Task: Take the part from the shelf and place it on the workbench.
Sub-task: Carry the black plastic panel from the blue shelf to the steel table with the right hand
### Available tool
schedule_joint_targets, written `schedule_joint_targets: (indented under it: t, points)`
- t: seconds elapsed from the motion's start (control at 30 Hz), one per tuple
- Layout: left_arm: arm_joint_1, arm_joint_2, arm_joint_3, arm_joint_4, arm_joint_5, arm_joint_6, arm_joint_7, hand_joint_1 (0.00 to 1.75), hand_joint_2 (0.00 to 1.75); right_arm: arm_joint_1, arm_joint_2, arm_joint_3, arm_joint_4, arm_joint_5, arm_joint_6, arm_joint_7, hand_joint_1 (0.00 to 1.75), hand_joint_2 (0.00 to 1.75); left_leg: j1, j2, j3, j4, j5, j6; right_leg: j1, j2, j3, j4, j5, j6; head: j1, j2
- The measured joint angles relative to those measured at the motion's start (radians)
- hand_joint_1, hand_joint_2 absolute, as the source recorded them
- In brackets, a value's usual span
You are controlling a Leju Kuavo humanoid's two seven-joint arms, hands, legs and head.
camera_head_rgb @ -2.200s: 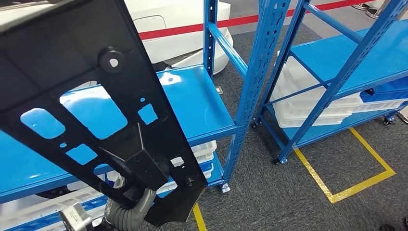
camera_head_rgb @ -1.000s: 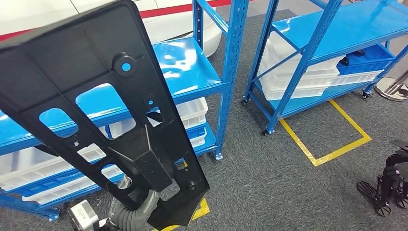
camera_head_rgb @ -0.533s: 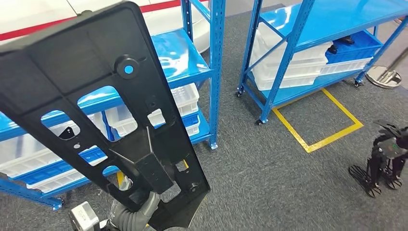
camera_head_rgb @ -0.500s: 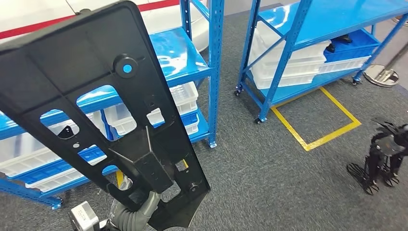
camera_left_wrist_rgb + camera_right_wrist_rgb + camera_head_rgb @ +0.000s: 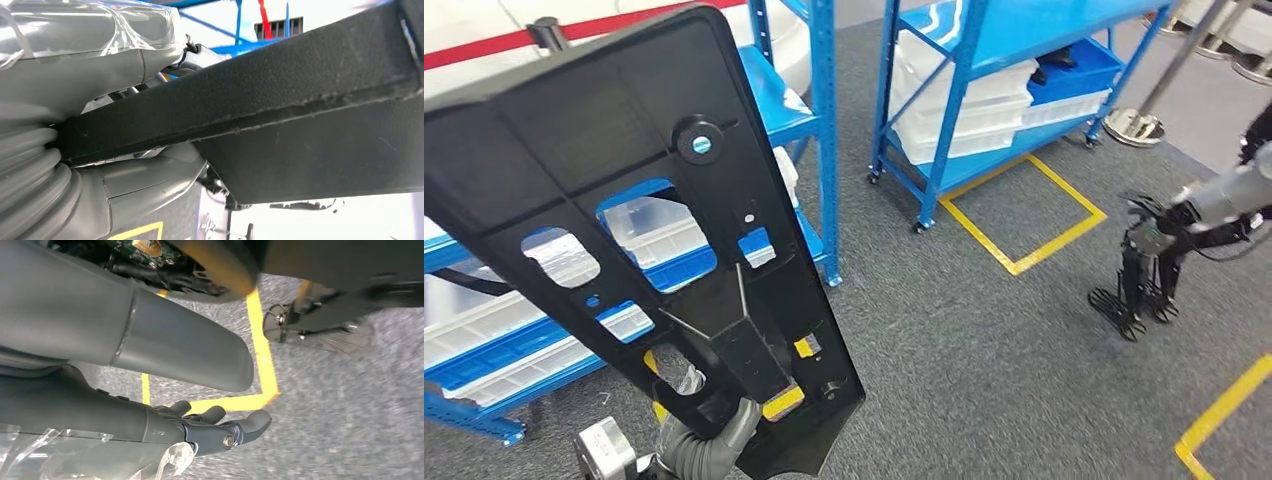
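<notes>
Left hand gripped the black part upright; right hand hung empty, fingers loosely extended.

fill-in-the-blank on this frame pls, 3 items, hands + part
1. The left robot hand grips the black ____.
2. The right robot hand hangs over grey carpet and holds ____.
3. The shelves' frames are painted ____.

Missing words: part; nothing; blue
</notes>
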Motion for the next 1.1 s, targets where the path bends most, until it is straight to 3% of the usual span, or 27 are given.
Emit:
schedule_joint_targets:
  t: [0.07,0.1,0.17,0.2,0.23,0.3,0.37,0.4,0.43,0.5,0.57,0.67,0.7,0.77,0.83,0.87,0.9,0.93,1.0,1.07,1.1]
  points:
    - [-0.001,0.0,-0.001,0.0,0.0,0.0,0.0,1.75,1.75,-0.003,0.0,-0.002,0.0,0.0,0.0,-0.001,0.0,0.0,-0.004,0.016,-0.005,0.006,0.009,-0.012,0.005,-0.024,0.096,-0.145,-0.032,-0.013,0.0,0.0]
    - [-0.001,0.0,-0.001,0.0,-0.001,0.0,0.0,1.75,1.75,-0.004,0.0,-0.004,0.0,0.0,0.0,-0.001,0.0,0.0,-0.006,0.026,-0.008,0.008,0.014,-0.019,0.009,-0.024,0.114,-0.183,-0.048,-0.022,0.0,0.0]
    - [-0.003,0.0,-0.002,0.0,-0.002,0.0,0.0,1.75,1.75,-0.003,0.001,-0.005,0.0,0.0,0.001,-0.003,0.0,0.0,-0.002,0.036,-0.013,0.015,0.017,-0.032,0.01,-0.007,0.109,-0.197,-0.049,-0.042,-0.002,0.0]
    - [-0.003,0.0,-0.003,0.0,-0.002,0.0,0.0,1.75,1.75,-0.002,0.002,-0.005,0.0,-0.001,0.002,-0.003,0.0,0.0,0.001,0.026,-0.02,0.031,0.003,-0.037,0.009,0.0,0.104,-0.196,-0.044,-0.05,-0.003,0.0]
    - [-0.003,0.0,-0.004,0.0,-0.004,0.0,0.0,1.75,1.75,-0.002,0.002,-0.005,0.0,-0.001,0.003,-0.003,0.0,0.0,0.004,0.008,-0.035,0.069,-0.025,-0.042,0.009,0.005,0.099,-0.197,-0.038,-0.059,-0.004,0.0]
    - [0.0,0.0,-0.006,0.001,-0.006,0.0,0.0,1.75,1.75,-0.001,0.004,-0.005,0.0,-0.002,0.004,-0.003,0.0,0.0,0.005,-0.031,-0.089,0.207,-0.108,-0.048,0.012,0.018,0.086,-0.196,-0.026,-0.072,-0.006,0.0]
    - [0.002,0.0,-0.008,0.001,-0.007,0.0,0.0,1.75,1.75,0.001,0.004,-0.005,0.0,-0.002,0.005,-0.003,0.0,0.0,0.004,-0.044,-0.13,0.323,-0.153,-0.047,0.019,0.037,0.071,-0.196,-0.014,-0.077,-0.007,0.0]
    - [0.003,0.0,-0.009,0.001,-0.008,0.0,0.0,1.75,1.75,0.001,0.005,-0.005,0.0,-0.002,0.005,-0.003,0.0,0.0,0.003,-0.046,-0.125,0.329,-0.147,-0.043,0.022,0.048,0.066,-0.196,-0.01,-0.079,-0.007,0.0]
    - [0.002,0.0,-0.01,0.001,-0.009,0.0,0.0,1.75,1.75,0.002,0.005,-0.005,0.0,-0.002,0.006,-0.003,0.0,0.0,0.0,-0.05,-0.099,0.289,-0.123,-0.037,0.025,0.059,0.063,-0.196,-0.006,-0.079,-0.007,0.0]
    - [0.001,0.0,-0.01,0.001,-0.012,0.0,0.0,1.75,1.75,0.001,0.008,-0.006,0.0,-0.003,0.007,-0.004,0.0,0.0,-0.008,-0.077,-0.011,0.136,-0.062,-0.014,0.029,0.08,0.059,-0.195,0.0,-0.078,-0.007,0.0]
    - [0.0,0.0,-0.011,0.001,-0.014,0.0,-0.001,1.75,1.75,0.001,0.013,-0.006,0.0,-0.004,0.007,-0.004,0.0,0.0,-0.013,-0.103,0.05,0.02,-0.032,0.001,0.031,0.098,0.053,-0.194,0.005,-0.074,-0.007,0.0]
    - [-0.002,0.0,-0.011,0.001,-0.016,0.0,-0.001,1.75,1.75,0.003,0.012,-0.007,0.0,-0.006,0.007,-0.004,0.0,0.0,-0.01,-0.09,0.057,-0.009,-0.028,0.002,0.031,0.116,0.042,-0.189,0.01,-0.064,-0.007,0.0]
    - [-0.002,0.0,-0.011,0.001,-0.016,0.0,-0.001,1.75,1.75,0.004,0.012,-0.008,0.0,-0.007,0.007,-0.004,0.0,0.0,-0.007,-0.082,0.057,-0.012,-0.026,0.003,0.032,0.106,0.034,-0.174,-0.001,-0.059,-0.006,0.0]
    - [-0.002,0.0,-0.011,0.001,-0.016,0.0,-0.001,1.75,1.75,0.003,0.011,-0.009,0.0,-0.008,0.006,-0.005,0.0,0.0,0.0,-0.063,0.056,-0.017,-0.021,0.005,0.031,0.071,-0.008,-0.087,-0.054,-0.045,-0.002,0.0]
    - [0.0,0.0,-0.012,0.001,-0.016,0.0,0.0,1.75,1.75,0.003,0.011,-0.01,0.0,-0.01,0.006,-0.007,0.0,0.0,0.001,-0.044,0.053,-0.017,-0.02,0.006,0.021,0.043,-0.078,0.06,-0.121,-0.031,0.0,0.0]
    - [0.001,0.0,-0.012,0.001,-0.017,0.0,0.0,1.75,1.75,0.003,0.011,-0.01,0.0,-0.01,0.006,-0.008,0.0,0.0,0.002,-0.034,0.052,-0.016,-0.02,0.006,0.015,0.038,-0.103,0.113,-0.136,-0.024,0.0,0.0]
    - [0.001,0.0,-0.012,0.001,-0.017,-0.001,0.0,1.75,1.75,0.004,0.011,-0.01,0.0,-0.011,0.006,-0.009,0.0,0.0,0.004,-0.024,0.052,-0.015,-0.021,0.005,0.008,0.034,-0.111,0.128,-0.13,-0.018,0.0,0.0]
    - [0.001,0.0,-0.012,0.001,-0.017,-0.001,0.0,1.75,1.75,0.004,0.011,-0.011,0.0,-0.011,0.006,-0.01,0.0,0.0,0.007,-0.015,0.052,-0.014,-0.022,0.002,0.0,0.028,-0.097,0.101,-0.106,-0.01,0.0,0.0]
    - [0.0,0.0,-0.012,0.001,-0.018,-0.001,0.0,1.75,1.75,0.004,0.012,-0.012,0.0,-0.011,0.006,-0.011,0.0,0.0,0.013,0.001,0.052,-0.004,-0.029,-0.01,-0.011,-0.002,-0.028,-0.036,-0.038,0.007,0.0,0.0]
    - [0.0,0.0,-0.012,0.001,-0.018,-0.001,0.0,1.75,1.75,0.002,0.014,-0.014,0.0,-0.011,0.007,-0.01,0.0,0.0,0.011,0.014,0.047,0.012,-0.039,-0.027,-0.013,-0.03,0.015,-0.134,-0.006,0.005,0.0,0.0]
    - [0.0,0.0,-0.012,0.001,-0.018,-0.001,0.0,1.75,1.75,0.001,0.016,-0.014,0.0,-0.011,0.007,-0.009,0.0,0.0,0.008,0.021,0.045,0.017,-0.042,-0.033,-0.011,-0.034,0.017,-0.148,-0.007,-0.003,-0.001,0.0]
